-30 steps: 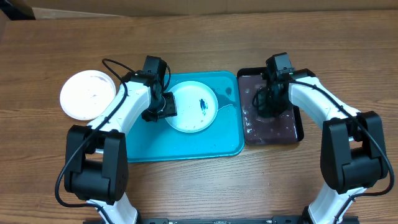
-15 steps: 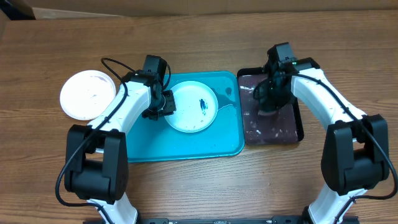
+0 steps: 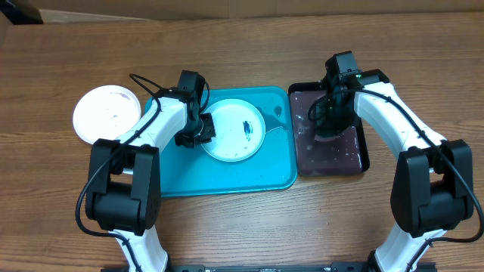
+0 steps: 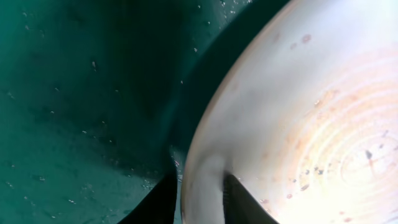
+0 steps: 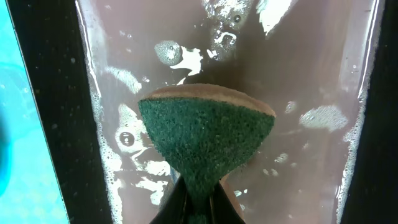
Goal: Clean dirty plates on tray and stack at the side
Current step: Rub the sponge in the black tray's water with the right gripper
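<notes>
A pale plate [image 3: 233,130] with a dark blue smear [image 3: 247,127] lies on the turquoise tray [image 3: 227,177]. My left gripper [image 3: 203,133] is at its left rim. In the left wrist view the two fingers straddle that rim, one finger [image 4: 239,202] on the plate's [image 4: 298,124] inner face and one outside over the tray [image 4: 74,93], and the left gripper [image 4: 200,202] is still closing on it. A white plate [image 3: 106,115] sits on the table to the left. My right gripper [image 3: 330,125] [image 5: 200,205] is shut on a green sponge [image 5: 205,140].
The sponge hangs over a black tray [image 3: 333,168] of brownish soapy water [image 5: 311,74], directly right of the turquoise tray. Its black walls [image 5: 50,93] flank the sponge. A cable [image 3: 140,79] loops above the left arm. Bare wooden table surrounds both trays.
The left gripper's fingers have drawn together on the plate's left rim and the left arm's elbow has shifted slightly. The right gripper with the sponge moved a little up the black tray.
</notes>
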`<state>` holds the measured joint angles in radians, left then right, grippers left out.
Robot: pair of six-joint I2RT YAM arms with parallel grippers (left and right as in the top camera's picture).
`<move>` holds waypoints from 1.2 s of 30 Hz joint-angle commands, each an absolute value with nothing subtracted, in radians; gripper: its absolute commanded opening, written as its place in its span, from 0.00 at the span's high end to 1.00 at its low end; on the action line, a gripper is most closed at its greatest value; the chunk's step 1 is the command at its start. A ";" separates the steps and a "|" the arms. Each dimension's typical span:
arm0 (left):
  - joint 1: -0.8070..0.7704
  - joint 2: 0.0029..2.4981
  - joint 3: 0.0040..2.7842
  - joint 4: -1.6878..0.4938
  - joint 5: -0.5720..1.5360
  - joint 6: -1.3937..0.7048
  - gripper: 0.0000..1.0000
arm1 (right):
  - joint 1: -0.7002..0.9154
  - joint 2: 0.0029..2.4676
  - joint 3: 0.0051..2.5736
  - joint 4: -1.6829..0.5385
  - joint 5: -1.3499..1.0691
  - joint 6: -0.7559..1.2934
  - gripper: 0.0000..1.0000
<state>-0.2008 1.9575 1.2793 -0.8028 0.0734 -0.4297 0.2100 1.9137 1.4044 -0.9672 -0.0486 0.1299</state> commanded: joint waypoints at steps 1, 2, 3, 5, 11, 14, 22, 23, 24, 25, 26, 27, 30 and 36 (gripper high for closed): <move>-0.188 1.963 1.327 -0.820 0.113 -0.433 0.70 | 0.208 1.874 1.430 -0.965 -0.054 0.126 0.95; -0.183 1.963 1.338 -0.828 0.113 -0.433 0.70 | 0.208 1.874 1.430 -0.965 -0.054 0.126 0.94; -0.179 1.963 1.347 -0.834 0.113 -0.432 0.70 | 0.208 1.874 1.430 -0.967 -0.054 0.126 0.94; -0.173 1.963 1.351 -0.835 0.113 -0.429 0.74 | 0.208 1.874 1.430 -0.972 -0.054 0.126 0.93; -0.168 1.963 1.350 -0.837 0.113 -0.428 0.83 | 0.208 1.874 1.430 -0.975 -0.054 0.126 0.93; -0.169 1.963 1.350 -0.841 0.113 -0.426 0.80 | 0.208 1.874 1.430 -0.976 -0.054 0.126 0.92; -0.171 1.963 1.322 -0.834 0.112 -0.426 0.83 | 0.208 1.874 1.430 -0.976 -0.054 0.126 0.92; -0.170 1.963 1.318 -0.833 0.112 -0.426 0.83 | 0.208 1.874 1.430 -0.976 -0.054 0.126 0.92; -0.170 1.963 1.314 -0.832 0.112 -0.426 0.85 | 0.208 1.874 1.430 -0.975 -0.054 0.126 0.93; -0.170 1.963 1.312 -0.832 0.113 -0.426 0.89 | 0.208 1.874 1.431 -0.973 -0.054 0.124 0.93; -0.170 1.963 1.311 -0.832 0.113 -0.426 0.93 | 0.208 1.874 1.434 -0.973 -0.054 0.111 0.95; -0.170 1.963 1.311 -0.833 0.113 -0.426 0.96 | 0.208 1.874 1.441 -0.976 -0.054 0.093 0.96; -0.170 1.963 1.311 -0.834 0.128 -0.409 0.96 | 0.205 1.874 1.479 -1.008 -0.054 0.078 0.96; -0.170 1.963 1.311 -0.839 0.171 -0.382 0.96 | 0.209 1.874 1.541 -1.095 -0.056 0.078 0.96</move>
<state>-0.1741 1.9583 1.3216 -0.8379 0.1207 -0.4152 0.2100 1.9129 1.5089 -1.0729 -0.0483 0.0914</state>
